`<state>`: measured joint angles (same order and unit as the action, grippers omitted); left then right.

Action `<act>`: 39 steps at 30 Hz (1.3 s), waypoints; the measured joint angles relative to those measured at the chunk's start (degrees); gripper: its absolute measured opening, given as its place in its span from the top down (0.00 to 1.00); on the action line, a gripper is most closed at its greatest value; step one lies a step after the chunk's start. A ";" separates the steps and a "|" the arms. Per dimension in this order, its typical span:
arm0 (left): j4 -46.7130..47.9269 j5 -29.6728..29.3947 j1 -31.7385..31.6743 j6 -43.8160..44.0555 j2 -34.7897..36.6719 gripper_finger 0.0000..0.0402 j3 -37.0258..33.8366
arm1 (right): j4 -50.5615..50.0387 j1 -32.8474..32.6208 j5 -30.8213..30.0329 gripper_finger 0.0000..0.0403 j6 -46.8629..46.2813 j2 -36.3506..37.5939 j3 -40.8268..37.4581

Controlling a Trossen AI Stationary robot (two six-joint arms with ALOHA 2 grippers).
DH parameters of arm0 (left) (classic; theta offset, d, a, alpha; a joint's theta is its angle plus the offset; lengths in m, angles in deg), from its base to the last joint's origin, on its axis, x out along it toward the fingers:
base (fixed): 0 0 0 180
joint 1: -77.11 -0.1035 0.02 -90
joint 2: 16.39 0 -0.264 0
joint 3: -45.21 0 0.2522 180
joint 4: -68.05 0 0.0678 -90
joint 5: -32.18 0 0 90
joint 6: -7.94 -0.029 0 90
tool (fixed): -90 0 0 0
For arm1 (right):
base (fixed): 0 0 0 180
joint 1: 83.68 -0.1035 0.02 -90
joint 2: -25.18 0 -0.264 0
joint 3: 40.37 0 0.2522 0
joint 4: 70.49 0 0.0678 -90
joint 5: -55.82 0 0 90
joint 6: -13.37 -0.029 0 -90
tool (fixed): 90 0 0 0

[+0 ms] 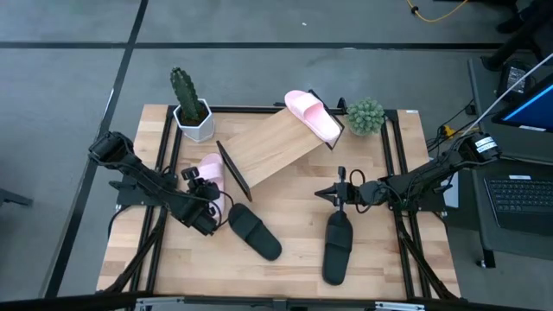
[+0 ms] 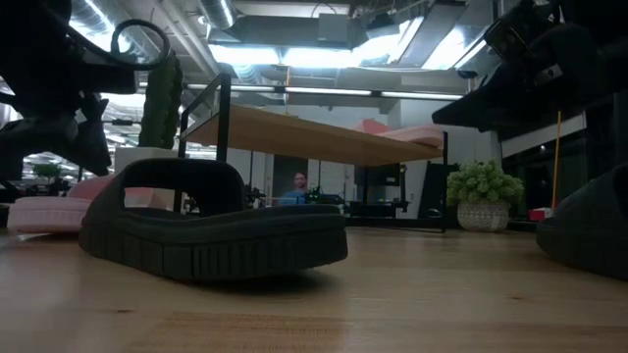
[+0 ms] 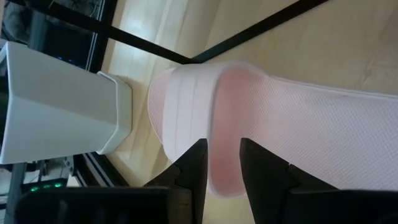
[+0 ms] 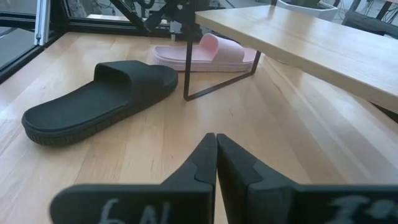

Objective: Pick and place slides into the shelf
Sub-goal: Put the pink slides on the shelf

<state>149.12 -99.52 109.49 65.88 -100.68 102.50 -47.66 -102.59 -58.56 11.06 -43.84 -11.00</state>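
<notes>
While the left gripper [image 3: 219, 163] hangs low over the pale pink foam slide with the ribbed strap [image 1: 211, 171], its two dark fingers [image 3: 194, 163] stand a modest gap apart and hold nothing; in the left wrist view they bracket the strap's edge from above. A good grasp would likely mean coming down until one finger slips under the strap and the other stays outside it, then closing on the strap instead of the sole, because the soft upper should pinch easily and keep the sandal from swinging.

This slide lies on the wooden tabletop [image 1: 389, 259], just beside the left end of the level light-wood shelf on its black wire frame [image 1: 272, 147] and near the white faceted planter holding a cactus [image 1: 192, 117]. Lifting straight up first should clear both. A second pink slide [image 1: 313, 115] already rests on the shelf's right end, so the free board beside it is the sensible target.

Closer in, a matte black slide [image 1: 253, 231] lies just beside the left arm. Its partner, the other black slide [image 1: 338, 246], sits under the right gripper [image 1: 331, 195], which waits pinched shut and empty over mid-table.
</notes>
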 joint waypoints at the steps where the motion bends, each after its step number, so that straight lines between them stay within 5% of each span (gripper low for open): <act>1: 0.00 0.00 0.00 0.01 0.00 0.78 0.00 | 0.03 -0.01 -0.01 0.96 -0.01 0.01 0.00; 39: -2.55 -0.76 -5.16 -1.34 0.00 0.78 -4.70 | 1.05 -0.01 -0.01 0.96 -0.01 0.02 0.00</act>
<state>146.56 -100.28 104.33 64.54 -100.68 97.80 -46.61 -102.61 -58.58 11.05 -43.82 -11.00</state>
